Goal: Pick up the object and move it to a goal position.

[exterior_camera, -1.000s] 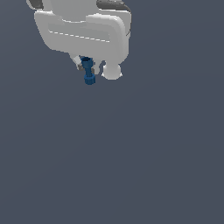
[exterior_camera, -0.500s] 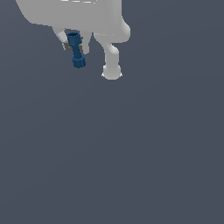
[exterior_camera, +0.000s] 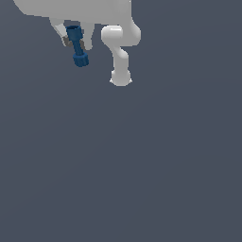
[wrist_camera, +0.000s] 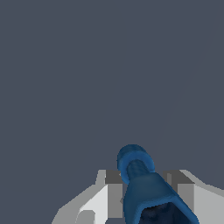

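The object, a small dark blue peg (exterior_camera: pixel 77 46) with a ribbed knob at its lower end, hangs from my gripper (exterior_camera: pixel 74 42) near the top of the exterior view, towards its left. The gripper is shut on the peg's shaft, with one finger on each side. The peg tilts slightly, knob down. In the wrist view the peg (wrist_camera: pixel 142 183) runs between my two grey fingers (wrist_camera: pixel 111 192), its knob end pointing away from the camera. My gripper shows there as well (wrist_camera: pixel 146 190). The peg is well above the grey floor.
The white arm's base and lower links (exterior_camera: pixel 120 56) stand just to the exterior view's right of the held peg. A plain grey floor (exterior_camera: pixel 142 165) fills the remainder of both views.
My gripper has risen and shifted towards the exterior view's left with the peg held in it. More of the arm's base and lower links now shows.
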Motion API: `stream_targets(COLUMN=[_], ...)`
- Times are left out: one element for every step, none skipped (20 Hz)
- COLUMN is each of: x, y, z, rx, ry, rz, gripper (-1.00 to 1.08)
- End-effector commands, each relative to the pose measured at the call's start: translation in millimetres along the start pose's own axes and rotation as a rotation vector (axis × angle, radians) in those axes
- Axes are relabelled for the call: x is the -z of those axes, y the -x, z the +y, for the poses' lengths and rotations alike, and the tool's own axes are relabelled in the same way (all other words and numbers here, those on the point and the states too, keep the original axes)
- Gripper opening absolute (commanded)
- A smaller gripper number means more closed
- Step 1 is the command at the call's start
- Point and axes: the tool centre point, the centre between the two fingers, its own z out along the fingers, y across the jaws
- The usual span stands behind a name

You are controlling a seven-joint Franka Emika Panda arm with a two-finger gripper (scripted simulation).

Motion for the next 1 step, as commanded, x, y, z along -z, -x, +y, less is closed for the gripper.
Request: stream_targets(x=[1.0], y=[-0.2], z=[0.1], rx=[0.000], ry=[0.000], rz=[0.000], gripper=[-1.00])
